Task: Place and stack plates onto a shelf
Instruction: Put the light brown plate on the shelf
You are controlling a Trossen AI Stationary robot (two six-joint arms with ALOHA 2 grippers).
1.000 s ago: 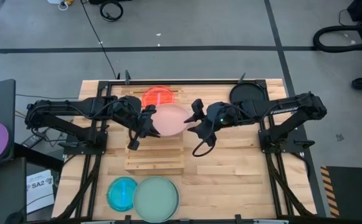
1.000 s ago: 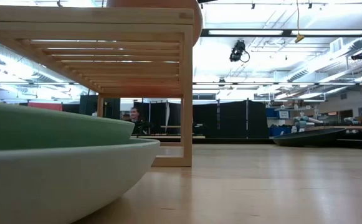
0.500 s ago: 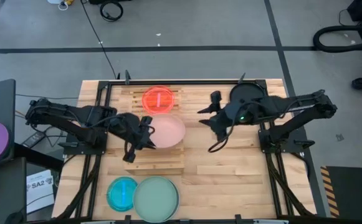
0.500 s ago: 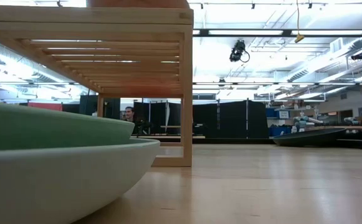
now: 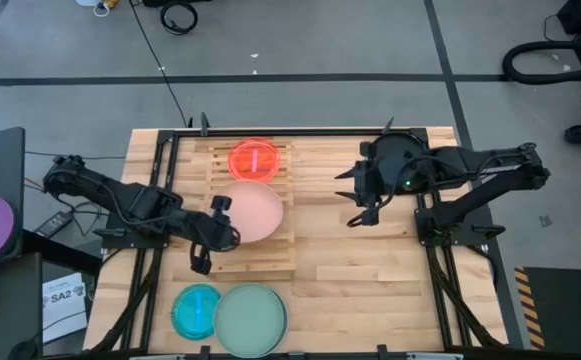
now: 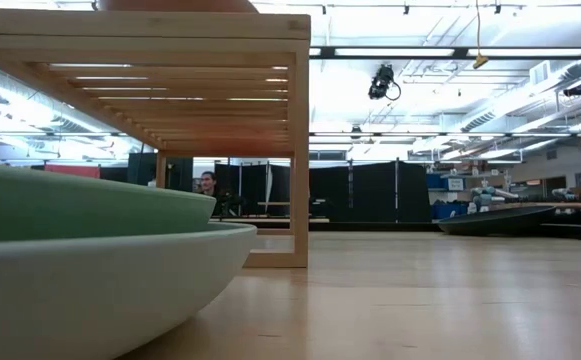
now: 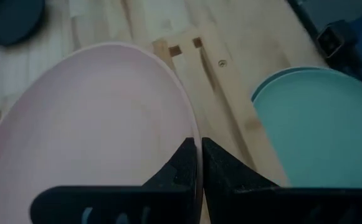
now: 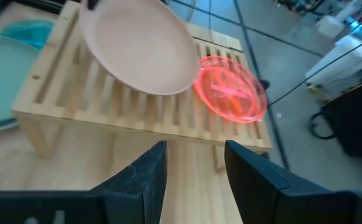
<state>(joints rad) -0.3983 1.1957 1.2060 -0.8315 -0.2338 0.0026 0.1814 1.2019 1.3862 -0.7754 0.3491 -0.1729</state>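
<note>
High view: left gripper (image 5: 213, 232) is pinching the near rim of the large round pale pink-whitish plate (image 5: 247, 211), which is sitting over the light-wood slatted shelf (image 5: 270, 258), just in front of the small translucent red plate (image 5: 254, 158) already lying on the shelf's far end. Right gripper (image 5: 358, 195) is hanging off to the side over the plank tabletop (image 5: 360, 280), fingers spread, holding nothing. My read: the step is setting the plate down; best done by levelling it flat on the slats, clear of the red plate, before letting go, then backing out low so the rim isn't dragged. Small translucent blue plate (image 5: 195, 309) and large mint-green plate (image 5: 251, 317) are waiting at the tabletop's near edge, touching or overlapping, both empty. Low view: shelf (image 6: 300, 140) is filling the upper left and a sliver of the pink plate (image 6: 175, 5) is showing above its top; can't tell whether it's resting. Left wrist view: fingers (image 7: 184, 163) are clamping the pink plate's (image 7: 87, 124) rim, mint-green plate (image 7: 321, 130) beside. Right wrist view: spread fingers (image 8: 144, 171), with the pink plate (image 8: 137, 53) looking tilted over the shelf (image 8: 131, 115), red plate (image 8: 230, 87) behind; nothing is lying in any plate.
</note>
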